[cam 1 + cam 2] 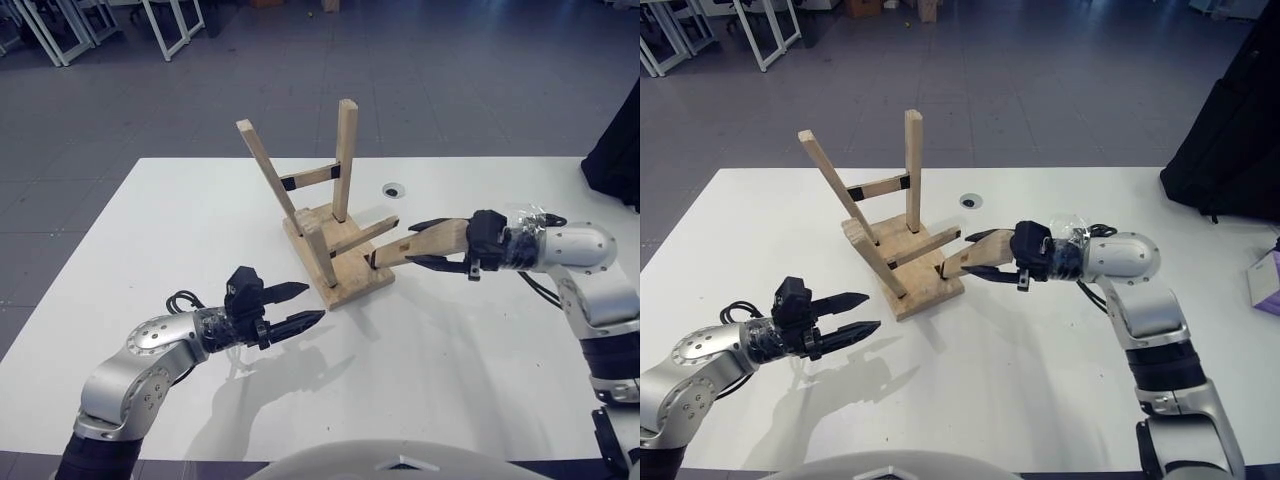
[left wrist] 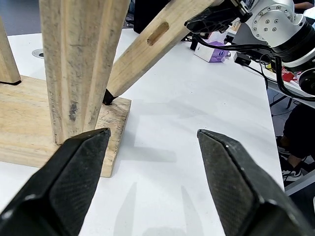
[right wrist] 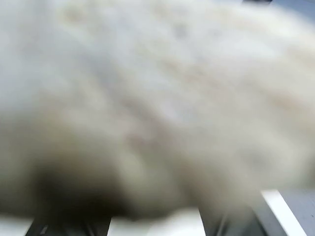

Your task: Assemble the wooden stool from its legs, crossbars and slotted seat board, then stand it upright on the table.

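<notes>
While the slotted seat board (image 1: 345,268) lies flat on the white table (image 1: 480,380) with legs (image 1: 345,150) and crossbars (image 1: 312,178) standing up from it, the right gripper (image 1: 414,243) is clenched around another leg (image 1: 395,252), which is tilted with its lower end at the board's right-hand corner. The left gripper (image 1: 314,302) hovers released just in front of the board, fingers (image 2: 74,182) spread and touching nothing. Its wrist view adds an oval slot (image 2: 157,34) in the held leg's side and the dark tip meeting the board, whereas from the right wrist the wood is a pale blur.

Stool (image 1: 350,272) unfinished wood, rough grain; table (image 1: 450,350) matt white; left claw pads (image 2: 74,177) textured black.
</notes>
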You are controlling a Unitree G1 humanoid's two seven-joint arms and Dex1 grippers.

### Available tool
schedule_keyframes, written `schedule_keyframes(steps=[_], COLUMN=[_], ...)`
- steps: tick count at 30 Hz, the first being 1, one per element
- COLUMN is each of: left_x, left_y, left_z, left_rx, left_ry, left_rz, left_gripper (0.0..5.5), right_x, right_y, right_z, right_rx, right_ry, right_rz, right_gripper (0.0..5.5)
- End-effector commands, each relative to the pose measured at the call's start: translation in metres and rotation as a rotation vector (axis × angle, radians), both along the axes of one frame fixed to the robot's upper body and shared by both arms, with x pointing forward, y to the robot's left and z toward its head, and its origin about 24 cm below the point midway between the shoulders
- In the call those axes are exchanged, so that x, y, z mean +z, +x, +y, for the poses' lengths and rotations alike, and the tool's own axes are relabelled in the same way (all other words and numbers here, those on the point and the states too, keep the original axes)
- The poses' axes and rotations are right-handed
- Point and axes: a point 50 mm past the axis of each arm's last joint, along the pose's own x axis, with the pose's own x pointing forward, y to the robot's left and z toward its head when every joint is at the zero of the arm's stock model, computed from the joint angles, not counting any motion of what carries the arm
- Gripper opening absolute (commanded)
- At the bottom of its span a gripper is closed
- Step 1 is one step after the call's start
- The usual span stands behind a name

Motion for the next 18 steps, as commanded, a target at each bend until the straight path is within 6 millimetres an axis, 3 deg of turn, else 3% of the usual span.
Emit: schedule_keyframes(steps=[1,8,12,18], left_x=[-0.002,-0.002,0.001,0.003], left_y=[0.005,0.006,0.008,0.011], left_z=[0.009,0.021,0.021,0.012], left_rx=[0.061,0.13,0.136,0.128], left_ry=[0.038,0.052,0.056,0.067], left_rz=[0.003,-0.003,-0.019,-0.049], left_gripper=[3.26,3.26,3.26,3.26], right_x=[-0.008,-0.02,-0.024,-0.013], right_y=[-0.02,-0.029,-0.022,-0.004], right_z=[0.001,0.001,-0.001,0.006], right_rx=[0.127,0.107,0.081,0.127], right_ry=[-0.019,-0.027,-0.067,-0.084], right_rz=[0.236,0.343,0.357,0.472], right_gripper=[2.02,2.02,2.02,2.02])
